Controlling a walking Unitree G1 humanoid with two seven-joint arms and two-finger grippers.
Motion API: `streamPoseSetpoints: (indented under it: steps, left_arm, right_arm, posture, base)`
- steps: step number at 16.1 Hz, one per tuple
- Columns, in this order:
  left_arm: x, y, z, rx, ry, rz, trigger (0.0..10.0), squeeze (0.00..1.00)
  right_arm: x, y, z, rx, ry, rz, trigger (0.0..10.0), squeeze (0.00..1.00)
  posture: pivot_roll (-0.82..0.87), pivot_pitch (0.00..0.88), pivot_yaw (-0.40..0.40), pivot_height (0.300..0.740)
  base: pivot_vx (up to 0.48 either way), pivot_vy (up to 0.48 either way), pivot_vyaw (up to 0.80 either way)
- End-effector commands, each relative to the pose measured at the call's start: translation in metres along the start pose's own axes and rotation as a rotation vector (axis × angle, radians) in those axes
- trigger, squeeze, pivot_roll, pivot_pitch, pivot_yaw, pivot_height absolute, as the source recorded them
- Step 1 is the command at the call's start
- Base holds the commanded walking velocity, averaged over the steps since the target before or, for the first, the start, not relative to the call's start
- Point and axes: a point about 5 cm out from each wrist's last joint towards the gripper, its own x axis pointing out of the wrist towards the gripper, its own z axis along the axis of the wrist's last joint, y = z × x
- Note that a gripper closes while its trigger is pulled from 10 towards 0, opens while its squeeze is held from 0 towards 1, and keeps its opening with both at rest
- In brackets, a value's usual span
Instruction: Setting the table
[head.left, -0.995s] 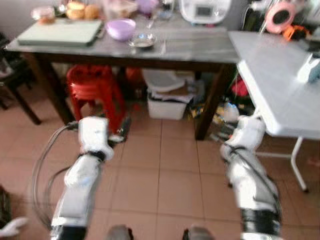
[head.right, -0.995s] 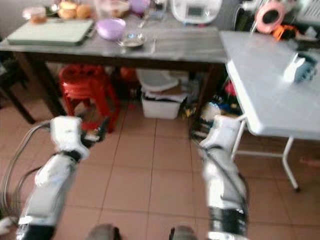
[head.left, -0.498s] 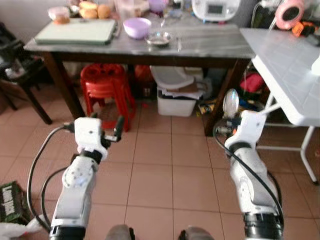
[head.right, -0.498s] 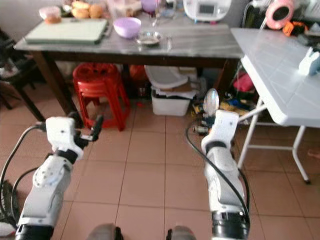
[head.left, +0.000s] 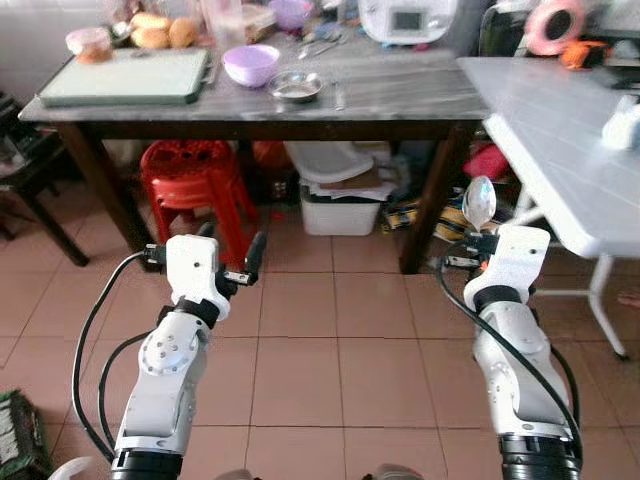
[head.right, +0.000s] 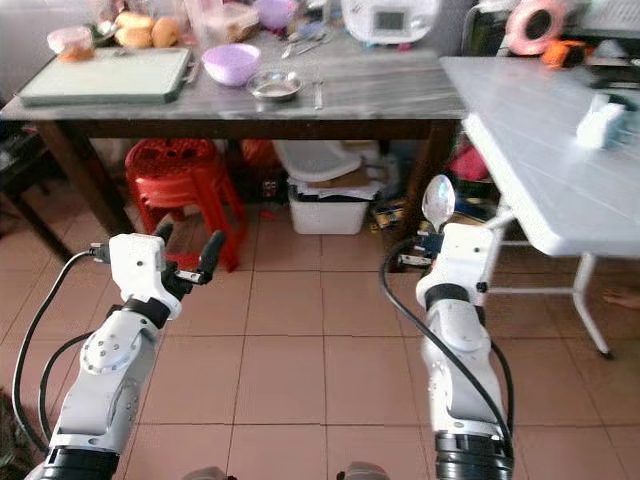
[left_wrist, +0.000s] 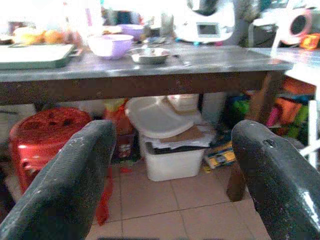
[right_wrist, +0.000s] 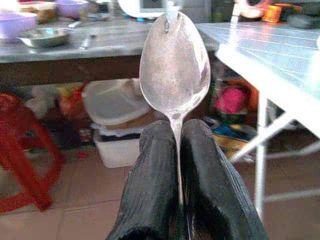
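From the head, the robot stands on the tiled floor facing a dark table (head.left: 400, 95) at twelve o'clock, with the white folding table (head.left: 560, 130) running off toward two o'clock. The right gripper (head.left: 478, 235) holds a spoon (head.left: 479, 204) upright, bowl up, still well short of either tabletop. On the dark table lie a purple bowl (head.left: 250, 64), a small metal dish (head.left: 296, 86) just beside it at three o'clock, and a green cutting board (head.left: 125, 77) toward ten o'clock. The left gripper (head.left: 232, 258) is raised in front at about eleven o'clock, carrying nothing. Along the left wrist, its two fingers (left_wrist: 70, 185) stand wide apart with the dark table and a white bin (left_wrist: 47, 132) seen between them. Along the right wrist, the fingers (right_wrist: 155, 185) are pressed together on the spoon's handle. I judge the job is at an early stage: one spoon fetched and in transit, no place yet laid, and the carrying and setting down remain.
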Motion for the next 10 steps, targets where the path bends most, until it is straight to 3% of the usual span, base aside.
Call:
streamPoseSetpoints:
  steps: [1, 10]
  left_arm:
    - [0.0005, 0.0027, 0.0005, 0.005, 0.004, 0.006, 10.0, 0.00]
    - [0.0064, -0.0051, 0.0043, 0.006, -0.011, -0.016, 10.0, 0.00]
  right_arm:
    - [0.0005, 0.0046, 0.0077, -0.006, -0.043, 0.025, 10.0, 0.00]
    - [0.0011, 0.0041, 0.0082, 0.002, -0.056, 0.034, 10.0, 0.00]
  posture:
    - [-0.01, 0.000, -0.004, 0.719]
    - [-0.01, 0.000, -0.006, 0.719]
  base:
    - [0.480, 0.000, 0.00]
    - [0.480, 0.000, 0.00]
